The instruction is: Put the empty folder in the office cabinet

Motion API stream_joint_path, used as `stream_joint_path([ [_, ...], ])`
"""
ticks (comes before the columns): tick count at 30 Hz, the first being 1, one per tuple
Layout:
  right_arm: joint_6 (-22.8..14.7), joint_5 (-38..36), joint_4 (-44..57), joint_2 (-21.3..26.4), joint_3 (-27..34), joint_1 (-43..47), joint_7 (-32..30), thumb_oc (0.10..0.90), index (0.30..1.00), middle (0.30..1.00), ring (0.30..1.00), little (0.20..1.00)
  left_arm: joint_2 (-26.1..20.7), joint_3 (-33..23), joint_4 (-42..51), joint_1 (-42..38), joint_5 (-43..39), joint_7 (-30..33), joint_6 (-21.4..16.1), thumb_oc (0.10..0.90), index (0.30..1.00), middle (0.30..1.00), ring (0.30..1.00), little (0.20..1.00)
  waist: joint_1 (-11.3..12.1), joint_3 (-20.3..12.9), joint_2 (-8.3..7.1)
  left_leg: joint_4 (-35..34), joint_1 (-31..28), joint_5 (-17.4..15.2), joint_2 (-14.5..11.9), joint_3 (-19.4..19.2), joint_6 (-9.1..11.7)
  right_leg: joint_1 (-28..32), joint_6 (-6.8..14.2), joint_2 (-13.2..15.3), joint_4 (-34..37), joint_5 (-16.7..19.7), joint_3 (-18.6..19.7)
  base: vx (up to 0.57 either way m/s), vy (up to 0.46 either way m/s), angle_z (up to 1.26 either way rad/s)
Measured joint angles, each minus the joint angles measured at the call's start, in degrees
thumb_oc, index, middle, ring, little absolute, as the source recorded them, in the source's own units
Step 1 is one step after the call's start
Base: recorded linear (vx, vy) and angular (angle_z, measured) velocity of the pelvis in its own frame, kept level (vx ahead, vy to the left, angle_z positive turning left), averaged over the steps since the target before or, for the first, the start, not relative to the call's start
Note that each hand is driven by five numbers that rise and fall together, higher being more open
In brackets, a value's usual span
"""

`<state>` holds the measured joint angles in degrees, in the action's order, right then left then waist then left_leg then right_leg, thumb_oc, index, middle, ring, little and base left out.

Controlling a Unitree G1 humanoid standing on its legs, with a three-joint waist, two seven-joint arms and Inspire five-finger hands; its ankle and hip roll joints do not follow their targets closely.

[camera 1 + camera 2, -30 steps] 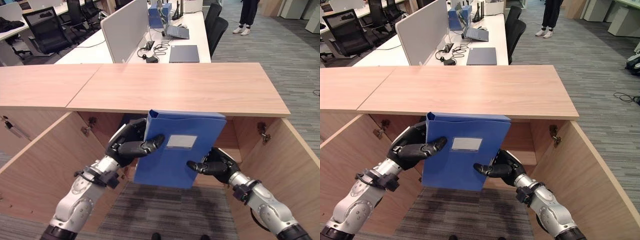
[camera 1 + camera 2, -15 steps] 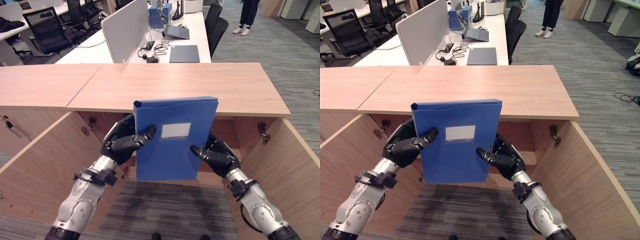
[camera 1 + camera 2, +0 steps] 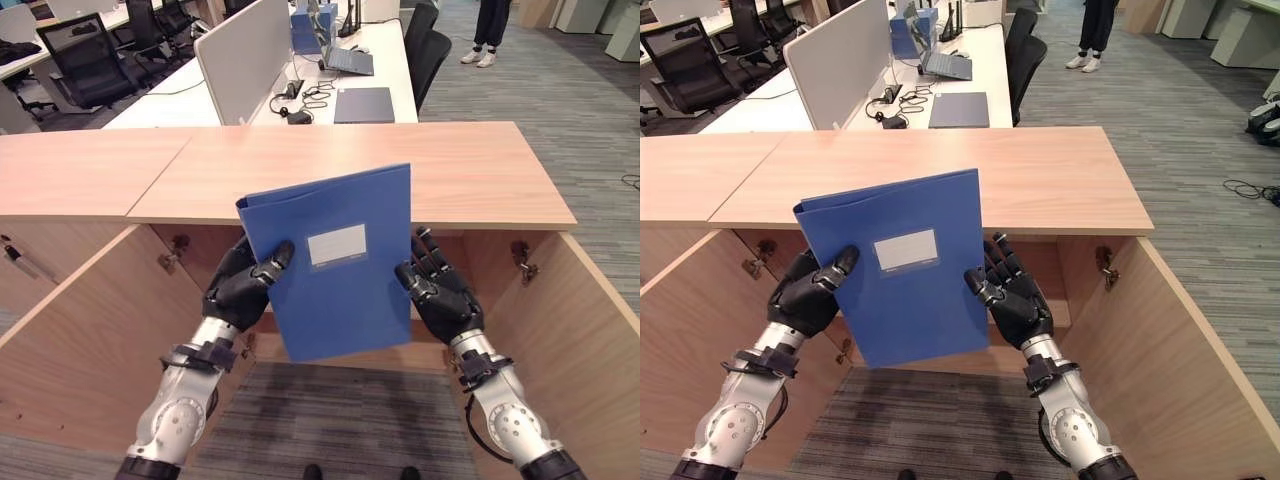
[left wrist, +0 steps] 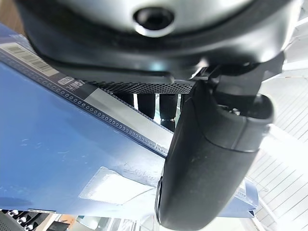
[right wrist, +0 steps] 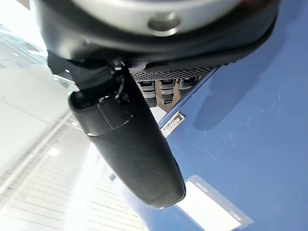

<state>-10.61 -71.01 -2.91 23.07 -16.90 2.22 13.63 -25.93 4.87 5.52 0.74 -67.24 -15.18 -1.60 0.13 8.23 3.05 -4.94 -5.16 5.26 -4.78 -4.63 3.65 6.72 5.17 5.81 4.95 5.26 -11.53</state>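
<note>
Left hand [image 3: 240,290] pinched blue folder [image 3: 335,265] by thumb; right hand [image 3: 435,292], fingers straightened, braced its edge. Folder, frame centre, had risen from cabinet [image 3: 90,330] mouth to above the surface [image 3: 470,170]: insertion judged not begun.

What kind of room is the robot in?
Most likely an open-plan office. Behind the wooden cabinet stand long white desks with a laptop and black swivel chairs. Both robot hands hold a blue folder.
</note>
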Motion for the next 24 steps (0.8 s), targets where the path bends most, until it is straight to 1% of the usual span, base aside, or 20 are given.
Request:
stream_joint_path([
  [6, -0.1, 0.0, 0.0, 0.0, 0.0, 0.0, 0.0, 0.8, 0.9, 0.9, 0.9, 0.9, -0.3, 0.2, 0.0, -0.1, 0.0, 0.1, -0.1, 0.4, 0.3, 0.3, 0.3, 0.3, 0.0, 0.0, -0.04, 0.0, 0.0, 0.0, -0.1, -0.1, 0.0, 0.0, -0.1, -0.1, 0.0, 0.1, 0.1, 0.0, 0.0, 0.0],
  [11, 1.0, 0.1, 0.0, 0.5, -0.4, 0.0, 0.0, 0.8, 0.9, 0.9, 0.9, 0.9, -2.6, 0.6, 0.0, -0.5, -0.2, 0.1, -0.1, 0.4, 0.3, 0.3, 0.3, 0.3, 0.0, -0.1, -0.12, 0.0, 0.1, 0.0, -0.1, -0.1, 0.0, -0.1, -0.1, 0.0, 0.0, 0.2, 0.1, 0.0, 0.0, 0.0],
  [13, 1.3, 0.3, 0.0, 2.5, -1.1, 0.0, 0.0, 0.8, 0.9, 0.9, 0.9, 0.9, -5.0, 1.9, 0.0, -2.0, -0.2, 0.1, -0.1, 0.4, 0.3, 0.3, 0.3, 0.3, 0.3, -0.1, -0.22, 0.0, 0.1, 0.1, -0.1, 0.0, 0.0, -0.1, 0.0, 0.0, 0.0, 0.3, 0.0, 0.0, 0.0, 0.0],
  [15, 2.5, 1.3, 0.0, 4.8, -2.6, 0.1, 0.0, 0.8, 0.9, 0.9, 0.9, 0.9, -8.2, 2.9, 0.0, -3.7, 0.1, -0.1, 0.2, 0.4, 0.3, 0.3, 0.3, 0.3, 0.1, -0.3, -0.48, 0.0, 0.1, 0.1, -0.1, 0.0, 0.0, -0.1, 0.0, 0.0, 0.0, 0.3, 0.1, 0.0, 0.0, 0.0],
  [17, 3.9, 1.9, 0.0, 6.2, -3.0, 0.2, 0.0, 0.8, 0.9, 0.9, 0.9, 0.9, -10.5, 3.9, 0.0, -4.6, 0.3, -0.4, 0.4, 0.4, 0.3, 0.3, 0.3, 0.3, 0.1, -0.3, -0.52, 0.0, 0.1, 0.1, 0.0, -0.1, 0.0, -0.1, 0.0, 0.0, 0.0, 0.4, 0.1, 0.0, 0.0, 0.0],
  [18, 5.2, 3.5, 0.0, 7.6, -3.5, 0.2, 0.0, 0.8, 0.9, 0.9, 0.9, 0.9, -12.4, 4.7, 0.0, -5.5, 0.8, -0.7, 0.8, 0.4, 0.3, 0.3, 0.3, 0.3, 0.1, -0.3, -0.52, 0.0, 0.1, 0.1, 0.0, -0.1, 0.0, -0.1, 0.0, 0.0, 0.0, 0.4, 0.1, 0.0, 0.0, 0.0],
  [19, 5.8, 3.8, 0.0, 8.2, -3.8, 0.1, 0.0, 0.8, 0.9, 0.9, 0.9, 0.9, -12.9, 5.0, 0.0, -5.9, 1.1, -0.7, 1.2, 0.4, 0.3, 0.3, 0.3, 0.3, 0.1, -0.3, -0.53, 0.0, 0.1, 0.1, 0.0, 0.0, 0.0, -0.1, 0.0, 0.0, 0.0, 0.4, 0.1, 0.0, 0.0, 0.0],
  [21, 8.1, 5.8, -0.2, 10.5, -5.3, 0.2, 0.0, 0.8, 0.9, 0.9, 0.9, 0.9, -16.0, 6.7, 0.0, -7.0, 2.5, -1.4, 2.0, 0.4, 0.3, 0.3, 0.3, 0.3, 0.1, -0.3, -0.56, 0.0, 0.1, 0.2, 0.0, 0.0, 0.0, -0.1, 0.0, 0.0, 0.0, 0.5, 0.1, 0.0, 0.0, 0.0],
  [24, 10.9, 6.9, -1.4, 12.9, -8.8, 0.2, 0.0, 0.8, 0.9, 0.9, 0.9, 0.9, -19.6, 9.7, 0.0, -8.9, 4.2, -2.2, 4.0, 0.4, 0.3, 0.3, 0.3, 0.3, 0.1, -0.3, -0.59, 0.0, 0.1, 0.2, -0.1, 0.0, 0.0, -0.1, -0.1, -0.1, 0.0, 0.5, 0.1, 0.0, 0.0, 0.0],
])
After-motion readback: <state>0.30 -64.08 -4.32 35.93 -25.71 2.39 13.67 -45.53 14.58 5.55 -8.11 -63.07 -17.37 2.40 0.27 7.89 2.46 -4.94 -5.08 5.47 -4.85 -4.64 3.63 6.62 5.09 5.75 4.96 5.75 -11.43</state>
